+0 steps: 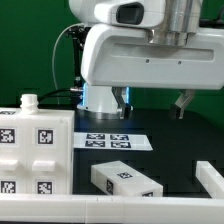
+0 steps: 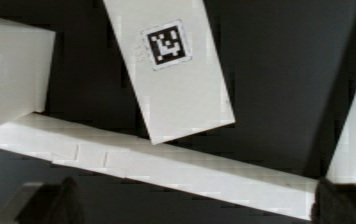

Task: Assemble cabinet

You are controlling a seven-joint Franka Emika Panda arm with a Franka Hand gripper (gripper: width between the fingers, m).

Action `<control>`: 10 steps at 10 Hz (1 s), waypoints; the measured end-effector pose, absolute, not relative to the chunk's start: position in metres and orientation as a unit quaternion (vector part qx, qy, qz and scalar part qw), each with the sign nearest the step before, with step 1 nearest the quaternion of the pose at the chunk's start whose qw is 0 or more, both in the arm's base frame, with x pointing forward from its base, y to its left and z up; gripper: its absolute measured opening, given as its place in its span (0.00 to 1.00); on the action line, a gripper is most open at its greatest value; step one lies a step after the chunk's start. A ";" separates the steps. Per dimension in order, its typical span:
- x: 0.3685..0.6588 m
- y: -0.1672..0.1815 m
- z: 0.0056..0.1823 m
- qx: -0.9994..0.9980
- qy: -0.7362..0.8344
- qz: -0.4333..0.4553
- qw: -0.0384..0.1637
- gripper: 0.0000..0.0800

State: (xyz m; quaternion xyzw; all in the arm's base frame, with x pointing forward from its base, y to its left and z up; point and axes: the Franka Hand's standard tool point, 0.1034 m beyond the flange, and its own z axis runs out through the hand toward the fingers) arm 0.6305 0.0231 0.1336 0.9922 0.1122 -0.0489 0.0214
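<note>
The cabinet pieces (image 1: 35,150) look like smooth, matt white plastic. The robot arm (image 1: 150,55) has a glossy white shell that catches the light. The tabletop (image 1: 175,150) is dark and matt, and the marker board (image 1: 115,141) is thin, flat, paper-like white.

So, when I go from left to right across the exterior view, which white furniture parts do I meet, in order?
large cabinet box with several tags → small cabinet block lying on the table.
</note>
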 end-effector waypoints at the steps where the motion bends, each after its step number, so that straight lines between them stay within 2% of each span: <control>1: 0.630 0.023 0.134 0.992 0.112 -0.049 0.021 0.81; 3: 0.630 0.020 0.133 0.989 0.144 -0.044 0.015 0.81; 4: 0.626 0.010 0.130 0.982 0.187 -0.035 0.000 0.81; 5: 0.627 0.008 0.124 0.975 0.221 -0.024 0.001 0.81; 8: 0.625 0.005 0.090 0.962 0.272 -0.027 0.001 0.81; 10: 0.627 0.005 0.095 0.963 0.268 -0.023 0.003 0.81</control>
